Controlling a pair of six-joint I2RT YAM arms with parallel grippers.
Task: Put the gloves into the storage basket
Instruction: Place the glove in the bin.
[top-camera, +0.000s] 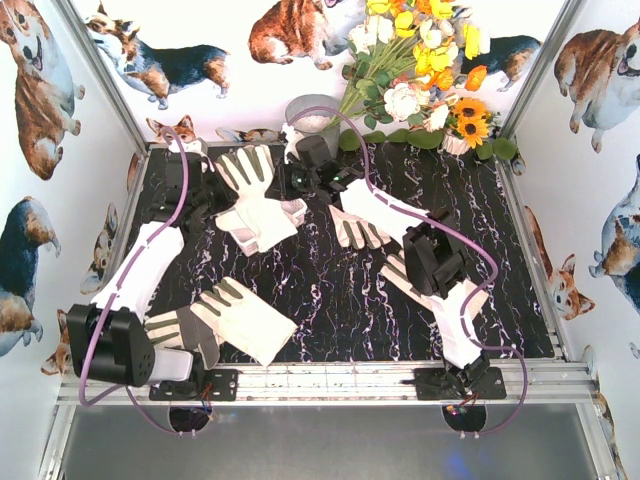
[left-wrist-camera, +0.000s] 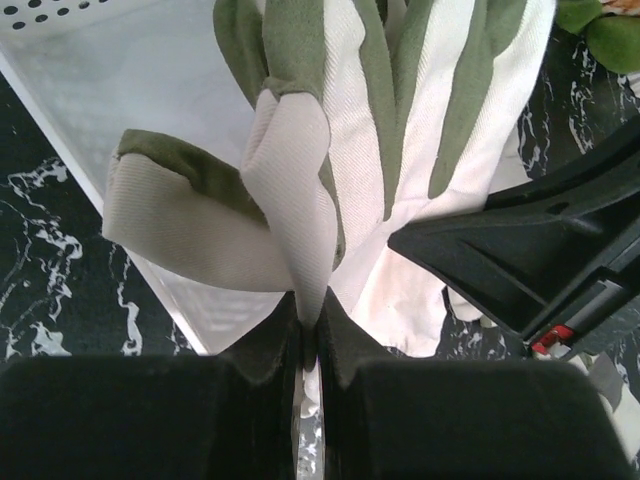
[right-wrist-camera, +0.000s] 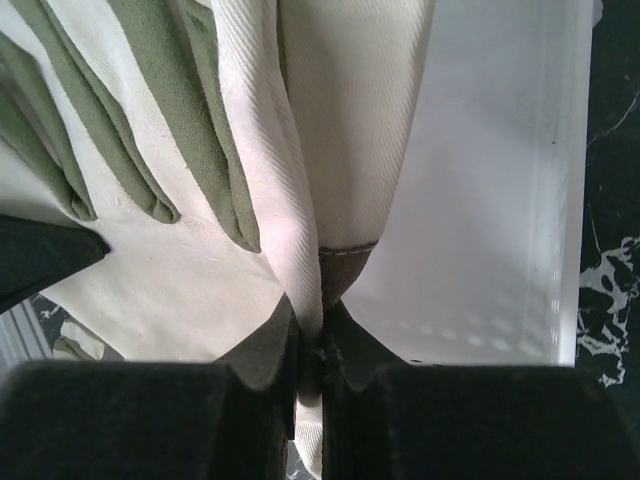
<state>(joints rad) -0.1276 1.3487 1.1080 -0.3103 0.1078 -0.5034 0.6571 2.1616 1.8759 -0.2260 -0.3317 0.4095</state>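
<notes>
The left claw (left-wrist-camera: 308, 335) and the right claw (right-wrist-camera: 320, 335) each clamp a fold of one cream-white fabric glove with grey-green patches (top-camera: 248, 178), over the shallow white plastic basket (left-wrist-camera: 120, 80).

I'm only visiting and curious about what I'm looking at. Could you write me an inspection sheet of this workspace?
Surface: black marbled table.
Job's things: held glove hangs over the storage basket; at least three loose gloves lie on the table.
Clutter: grey bucket and flower bunch at the far edge.
Grippers: left gripper and right gripper, jaws of both shut on the held glove.
Cables: purple cables run along both arms.
Surroundings: corgi-print walls; metal rail at the near edge.
</notes>
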